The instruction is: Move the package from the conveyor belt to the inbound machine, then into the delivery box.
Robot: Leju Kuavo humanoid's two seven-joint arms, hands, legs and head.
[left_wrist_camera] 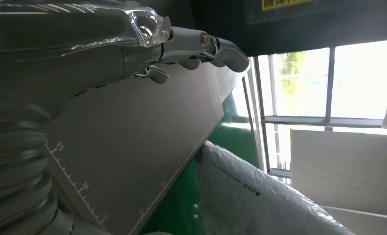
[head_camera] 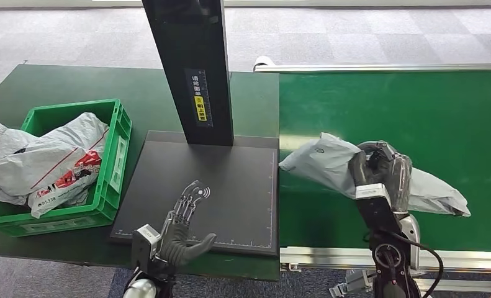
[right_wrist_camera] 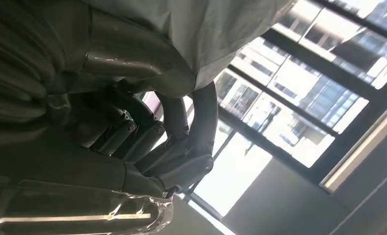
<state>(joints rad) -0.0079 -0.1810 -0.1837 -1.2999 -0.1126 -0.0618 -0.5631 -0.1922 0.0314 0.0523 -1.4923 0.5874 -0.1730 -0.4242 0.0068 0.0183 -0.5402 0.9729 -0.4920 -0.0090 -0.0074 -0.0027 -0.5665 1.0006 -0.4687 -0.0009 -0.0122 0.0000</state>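
- My left hand point(head_camera: 184, 223) hovers open-fingered, holding nothing, over the inbound machine point(head_camera: 230, 186).
- My right hand point(head_camera: 382, 171) grips the package point(head_camera: 320, 161); I'd lift it clear of the conveyor belt point(head_camera: 391, 105) before swinging across.

A dark green flat table point(head_camera: 56, 81) carries a green plastic crate point(head_camera: 115, 146) at 9 o'clock and a black scale-marked platform point(head_camera: 230, 186) to the crate's right.
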